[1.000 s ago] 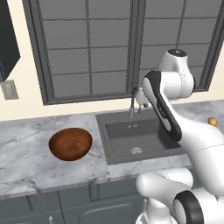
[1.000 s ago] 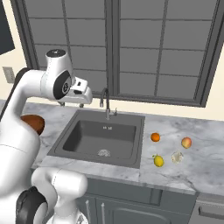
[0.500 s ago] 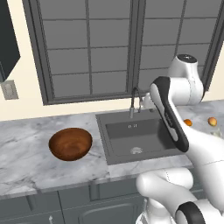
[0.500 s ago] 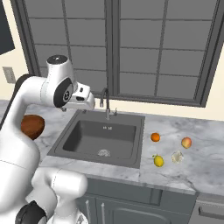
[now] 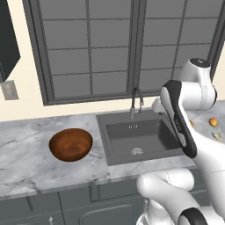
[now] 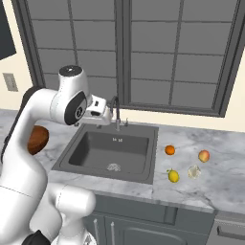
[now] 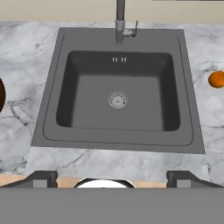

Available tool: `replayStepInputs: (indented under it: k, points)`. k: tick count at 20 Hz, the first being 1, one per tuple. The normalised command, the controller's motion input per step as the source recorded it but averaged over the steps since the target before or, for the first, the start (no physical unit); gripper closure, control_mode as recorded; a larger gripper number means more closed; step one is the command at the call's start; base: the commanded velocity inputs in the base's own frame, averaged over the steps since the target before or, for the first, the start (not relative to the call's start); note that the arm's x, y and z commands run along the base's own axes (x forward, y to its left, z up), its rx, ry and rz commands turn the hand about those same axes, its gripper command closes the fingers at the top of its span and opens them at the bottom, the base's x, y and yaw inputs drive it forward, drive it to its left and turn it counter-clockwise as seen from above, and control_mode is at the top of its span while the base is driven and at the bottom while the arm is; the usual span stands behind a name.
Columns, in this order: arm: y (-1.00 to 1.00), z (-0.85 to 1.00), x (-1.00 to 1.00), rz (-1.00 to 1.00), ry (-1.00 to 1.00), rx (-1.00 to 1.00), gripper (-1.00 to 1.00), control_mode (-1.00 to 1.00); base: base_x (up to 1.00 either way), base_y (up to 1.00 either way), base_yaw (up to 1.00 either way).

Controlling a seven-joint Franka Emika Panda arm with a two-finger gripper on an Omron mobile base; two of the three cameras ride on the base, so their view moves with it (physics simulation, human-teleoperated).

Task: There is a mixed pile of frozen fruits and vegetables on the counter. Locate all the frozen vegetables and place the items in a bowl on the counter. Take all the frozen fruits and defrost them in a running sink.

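Arm: rises from the base, elbow high, forearm reaching forward so the hand sits above the near rim of the sink (image 6: 110, 150).
Gripper (image 7: 111, 177): finger tips stand wide apart at the bottom of the hand view, nothing between them; it points down at the basin.
Sink: dark basin, pale drain (image 7: 117, 100) at its middle, faucet (image 5: 136, 101) at the back edge.
Bowl (image 5: 70, 144): brown, on the counter (image 5: 26, 145) left of the sink, well apart from the food.
Fruit: orange ball (image 6: 170, 150) just right of the sink, peach-like ball (image 6: 204, 156) further right.
Vegetables: yellow piece (image 6: 173, 176) and whitish lump (image 6: 194, 171) nearer the counter's front edge, close together.
Hidden: in the left base view the arm covers most of the pile; in the right base view it covers much of the bowl.
Cut off: the hand view catches the bowl as a dark sliver at its left edge.
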Motion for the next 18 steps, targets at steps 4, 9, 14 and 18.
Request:
replayStepInputs:
  k: [4,9,14,18]
  points:
    - [-0.3,0.0,-0.05,0.0,0.0,0.0,-1.0,-1.0,0.0,0.0,0.0]
    - [-0.32,0.0,0.0,0.0,0.01,0.0,-1.0,-1.0,0.0,0.0,0.0]
    - [-0.36,-0.02,0.0,0.0,0.02,0.0,-1.0,-1.0,0.0,0.0,0.0]
    - [-0.37,-0.03,0.0,0.0,0.04,0.0,-1.0,-1.0,0.0,0.0,0.0]
